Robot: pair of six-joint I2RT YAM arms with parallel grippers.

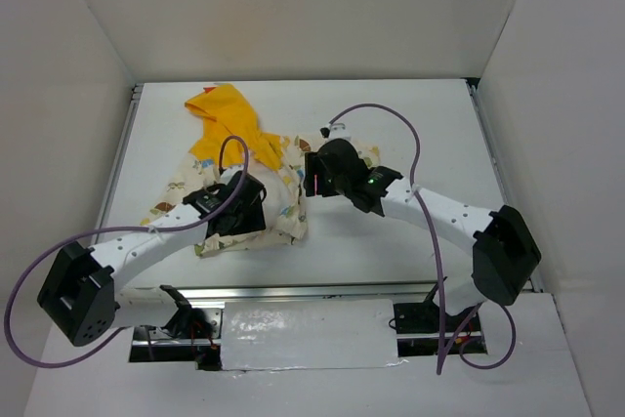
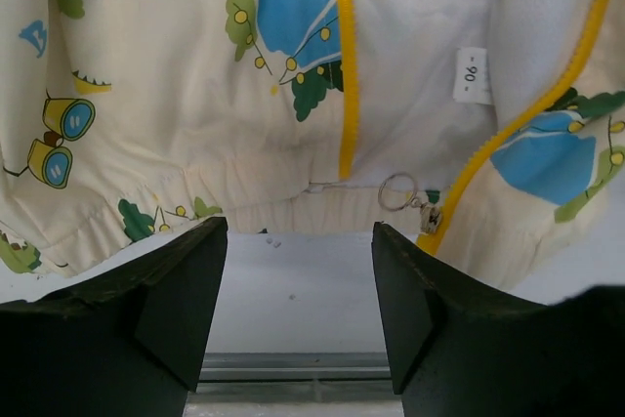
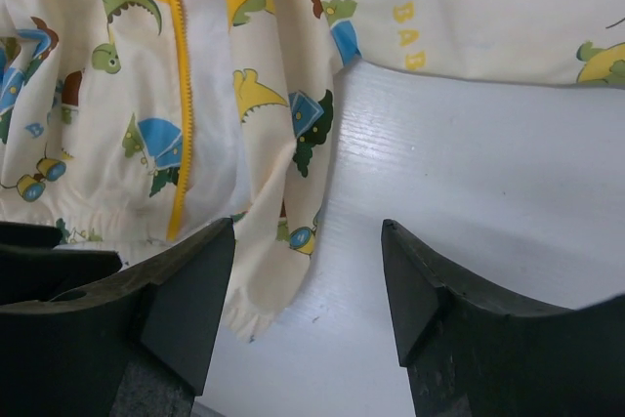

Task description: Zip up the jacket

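The jacket (image 1: 283, 204) lies on the white table, its yellow hood (image 1: 228, 116) at the far left. It is open down the front: two yellow zipper tapes (image 2: 343, 65) spread apart over the white lining. The zipper slider with its ring pull (image 2: 400, 192) sits at the bottom of the right tape (image 2: 527, 114). My left gripper (image 2: 300, 241) hovers open at the hem, with only table between its fingers. My right gripper (image 3: 308, 241) is open beside the jacket's right side, a loose cream fold (image 3: 283, 271) by its left finger (image 3: 186, 290). In the top view both grippers (image 1: 244, 214) (image 1: 312, 178) are over the jacket.
White walls enclose the table (image 1: 410, 231) on three sides. A metal rail (image 2: 293, 366) runs along the near edge just below the hem. A size tag (image 2: 473, 75) is sewn into the lining. One sleeve (image 3: 469, 17) stretches across the right wrist view.
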